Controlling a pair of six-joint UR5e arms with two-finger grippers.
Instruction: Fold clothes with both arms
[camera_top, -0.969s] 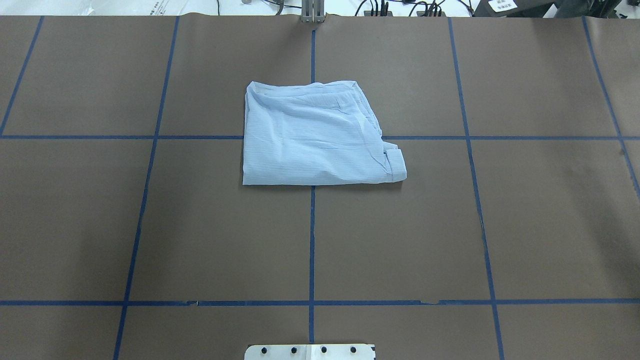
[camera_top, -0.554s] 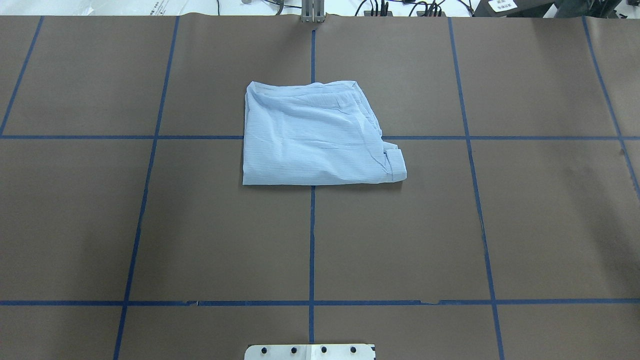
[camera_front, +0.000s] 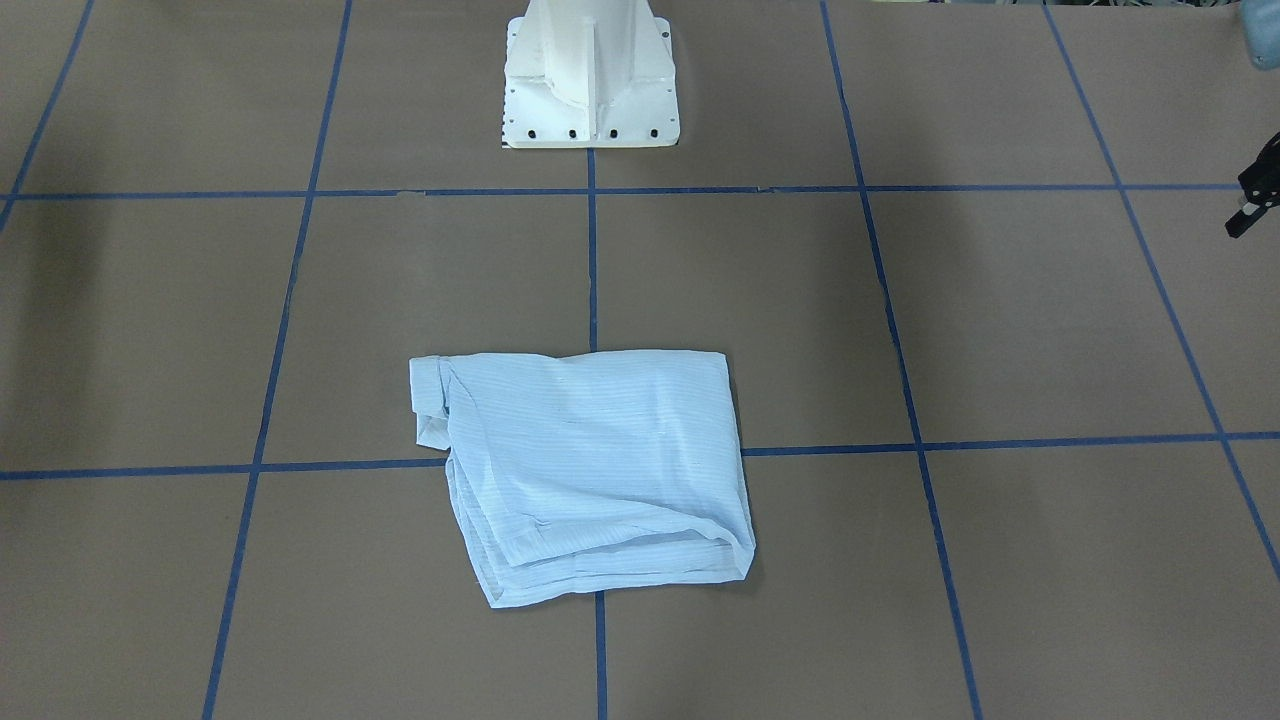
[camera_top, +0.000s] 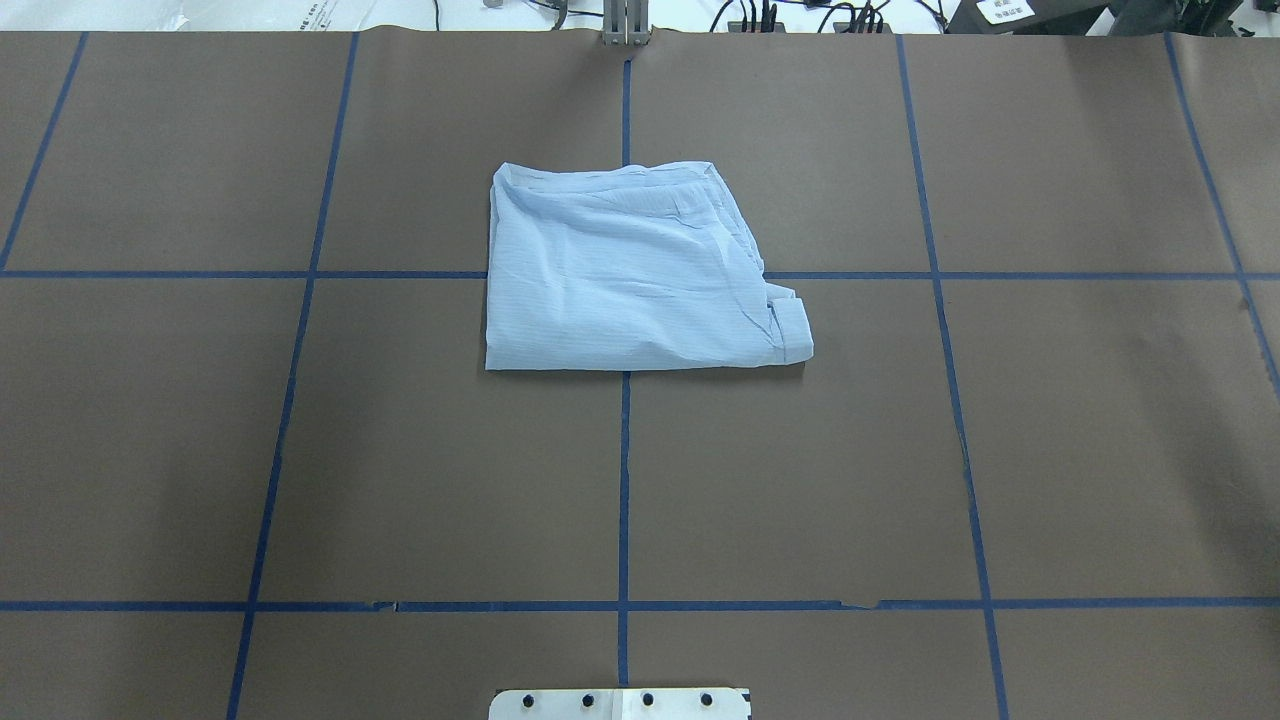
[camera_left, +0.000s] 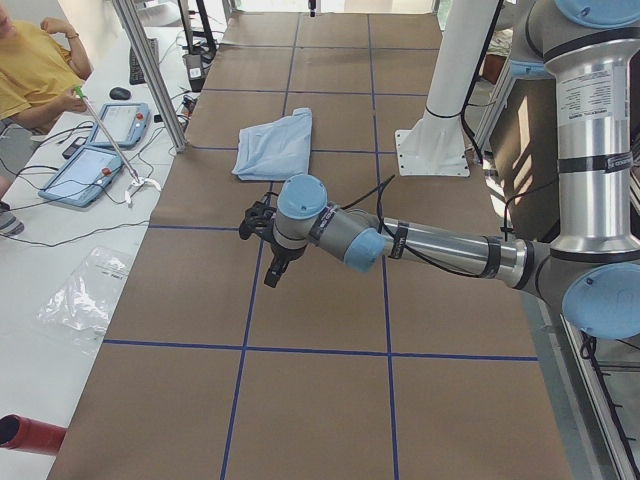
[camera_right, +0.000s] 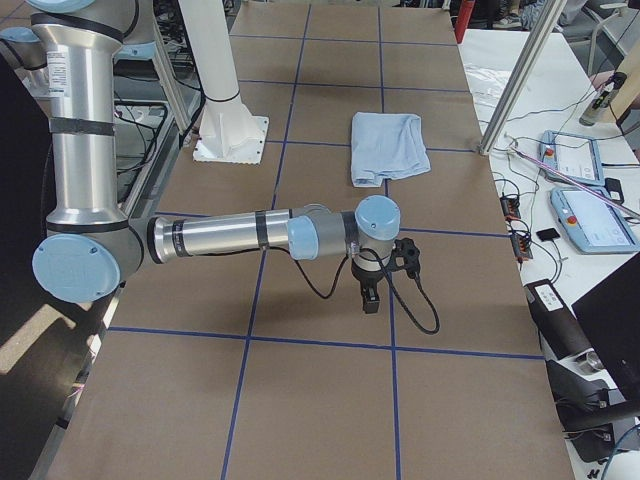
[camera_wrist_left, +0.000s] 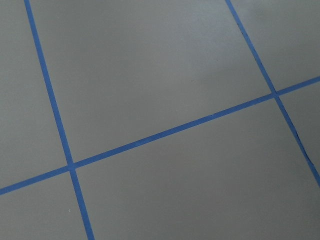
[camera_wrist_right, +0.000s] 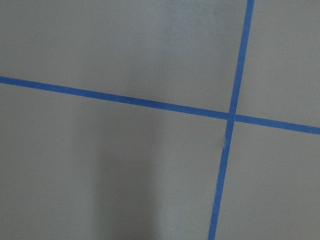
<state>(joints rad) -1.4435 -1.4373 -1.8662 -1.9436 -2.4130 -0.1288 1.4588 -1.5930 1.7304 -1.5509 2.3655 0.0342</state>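
Observation:
The light-blue striped shirt (camera_top: 630, 275) lies folded into a rough rectangle at the table's middle, with a cuff sticking out at one corner; it also shows in the front view (camera_front: 590, 470) and both side views (camera_left: 272, 143) (camera_right: 385, 145). Neither gripper touches it. My left gripper (camera_left: 270, 272) hangs over bare table far from the shirt; only a black sliver of it shows at the front view's right edge (camera_front: 1252, 200). My right gripper (camera_right: 370, 298) hangs over bare table at the other end. I cannot tell whether either is open or shut. Both wrist views show only brown table and blue tape.
The brown table (camera_top: 300, 450) carries a blue tape grid. The white pedestal base (camera_front: 590, 90) stands at the robot's edge. An aluminium post (camera_left: 150, 70), teach pendants (camera_left: 90, 170) and a seated person (camera_left: 30, 70) are on the far side.

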